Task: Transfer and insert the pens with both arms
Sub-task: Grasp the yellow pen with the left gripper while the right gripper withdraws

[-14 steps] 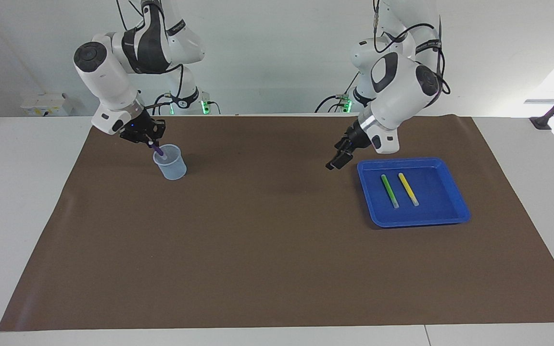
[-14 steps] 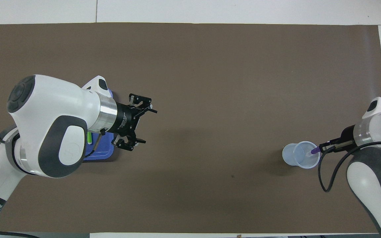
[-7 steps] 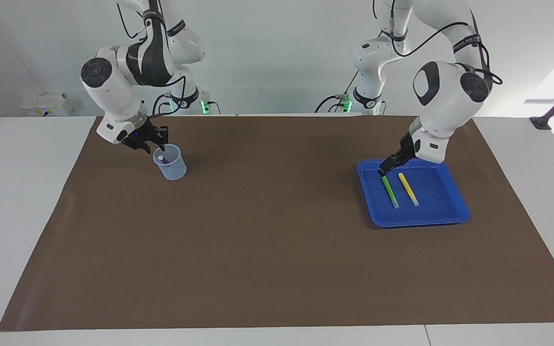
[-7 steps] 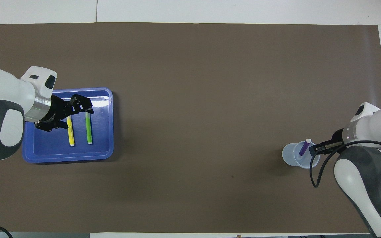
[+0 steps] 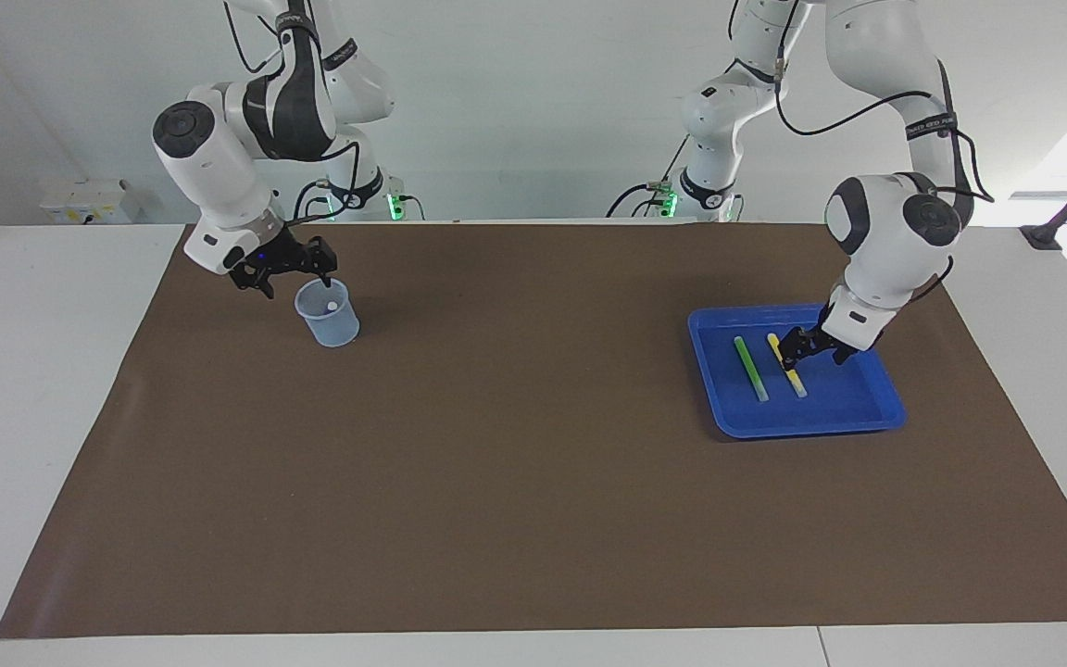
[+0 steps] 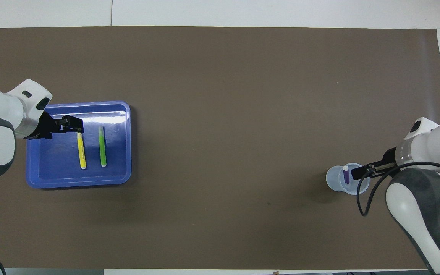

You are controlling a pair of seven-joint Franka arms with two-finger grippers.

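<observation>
Jaws: right gripper [image 5: 291, 275] spread open, holding nothing, just over the cup [image 5: 329, 324] rim on the side nearer the robots. Left gripper [image 5: 809, 349] open too, fingers above the tray [image 5: 874, 415], over the yellow pen [image 5: 788, 367] at the end nearer the robots. Not clamped on it.

Near to far from the robots:
- Cup on the brown mat [image 5: 533, 500] at the right arm's end. Purple pen [image 6: 345, 175] stands inside it, pale cap end up, leaning on the wall.
- Blue tray at the left arm's end. Yellow and green pen [image 5: 750, 369] lie flat in it, side by side, apart, roughly parallel. Green is the one toward the table's middle.
- The stretch of mat farther out holds nothing that shows.

Obstructions: the tray rim is below the left gripper, not touching as far as I can see. Green pen sits just beside the yellow one, outside the fingers. The two arms' own bases with green lights at the table's robot edge, out of the way.

Versus a second ago:
- Right gripper was pinching the purple pen over the cup; now let go, pen dropped in.
- Left gripper was in the air beside the tray; half a second ago at the green pen's end, now down over the yellow.
- Tray, cup, green and yellow pens unmoved.
</observation>
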